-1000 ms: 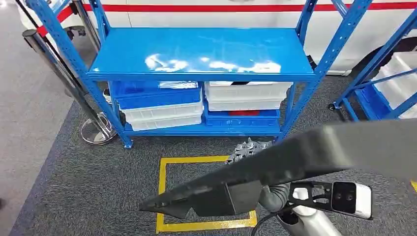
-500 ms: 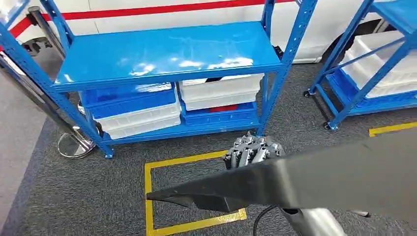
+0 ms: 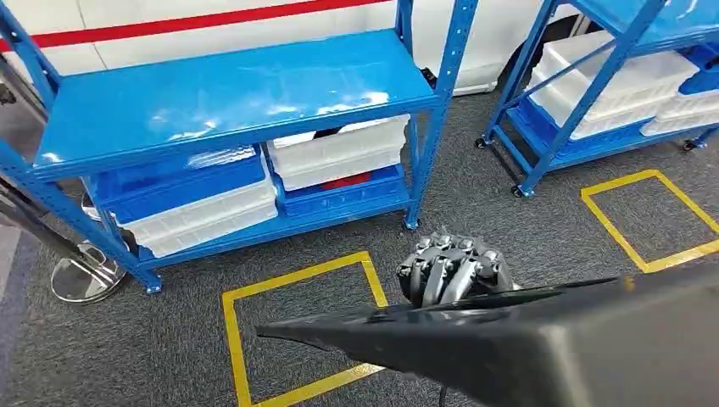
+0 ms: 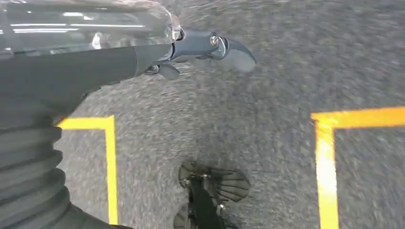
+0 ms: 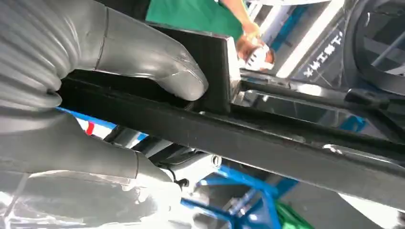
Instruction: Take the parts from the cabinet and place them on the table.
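1. Right hand [image 3: 455, 270] grips a long black part [image 3: 509, 339] — thumb [image 5: 143, 57] clamped over its edge, part held out over the grey carpet [image 3: 169, 356].
2. Left hand [image 4: 191, 47] hangs above the floor holding nothing, fingers loosely apart.
3. Blue cabinet [image 3: 229, 93] stands beyond, white bins [image 3: 339, 153] and blue bins [image 3: 182, 182] on its lower shelf.
4. Yellow tape square [image 3: 233, 339] lies under the part.

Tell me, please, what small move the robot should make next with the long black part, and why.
Probably turn toward the table with a firm grip: the right hand holds the long black part above the carpet, and ahead stand blue racks with bins, not a table.
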